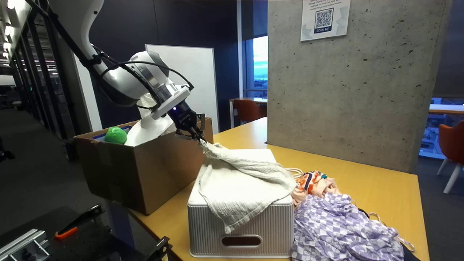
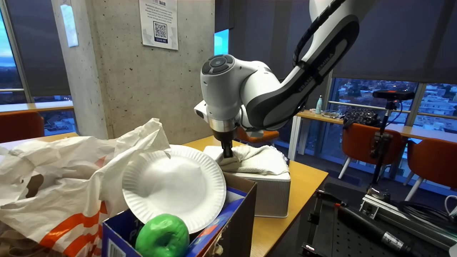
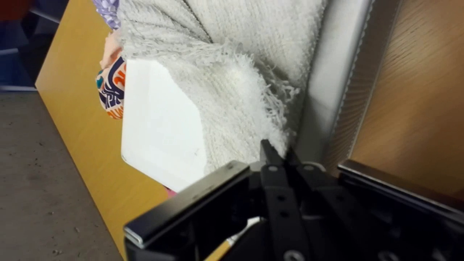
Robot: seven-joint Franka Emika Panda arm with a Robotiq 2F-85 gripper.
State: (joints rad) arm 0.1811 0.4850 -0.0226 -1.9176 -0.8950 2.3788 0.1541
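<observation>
- Cream-white woven towel with a frayed edge (image 1: pixel 250 188), in an exterior view, lies below, right of and nearer than the black two-finger gripper (image 1: pixel 202 140), draped over a white-topped, silver-grey ribbed box (image 1: pixel 206 232). Its thick folded ridge runs from the fingertips toward the right; one near corner hangs over the box's front. The tips are at the towel's far-left end, which rises to them. Purple-and-white checkered cloth (image 1: pixel 344 228) lies right of the box.
- In an exterior view, a round white paper plate (image 2: pixel 175 185) and a green ring-shaped object (image 2: pixel 157 226) sit near, in a brown cardboard box (image 2: pixel 238 217). Beyond them the gripper points down at the towel's left part; most of the fabric extends right.
- In the wrist view, the fingers (image 3: pixel 272 159) are nearly together, apparently pinching the towel's frayed end; the rest spreads away beyond the tips.
</observation>
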